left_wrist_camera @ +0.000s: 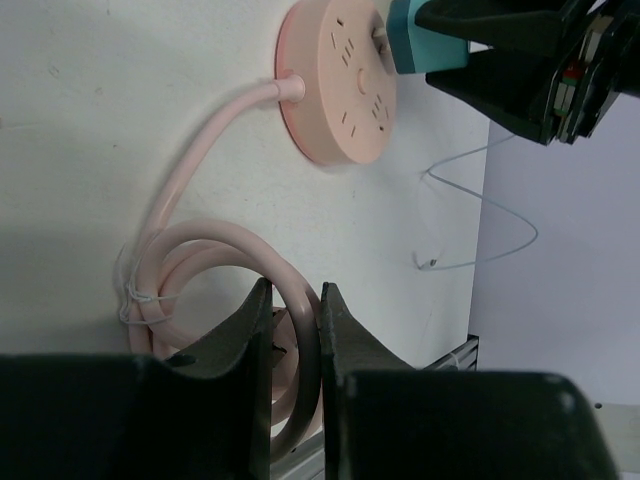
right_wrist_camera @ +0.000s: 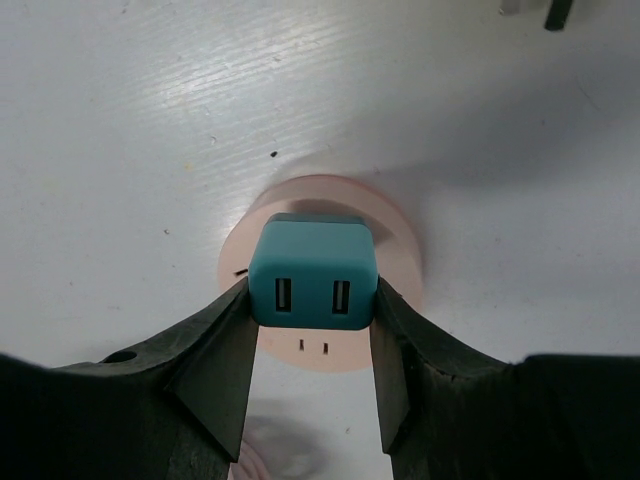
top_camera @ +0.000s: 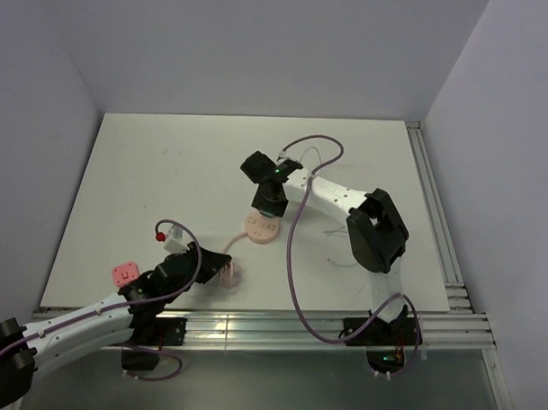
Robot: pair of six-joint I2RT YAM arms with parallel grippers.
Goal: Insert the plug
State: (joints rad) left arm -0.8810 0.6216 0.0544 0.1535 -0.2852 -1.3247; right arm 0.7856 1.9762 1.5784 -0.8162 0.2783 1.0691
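Teal plug [right_wrist_camera: 313, 272]: smooth rounded block, two USB slots, pressed on round pink socket disc [right_wrist_camera: 322, 190] near tabletop [top_camera: 167, 165] centre; prongs visible. Clamped at sides by right claw [right_wrist_camera: 313, 300], half-open. Glossy pink coiled cable [left_wrist_camera: 200, 240], 7 o'clock from disc, pinched by left claw [left_wrist_camera: 294, 300], nearly closed.

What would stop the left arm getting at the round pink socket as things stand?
Probably not reachable now: the left gripper is shut on the coiled cable, and the right gripper holds the teal plug over the socket, crowding its top.
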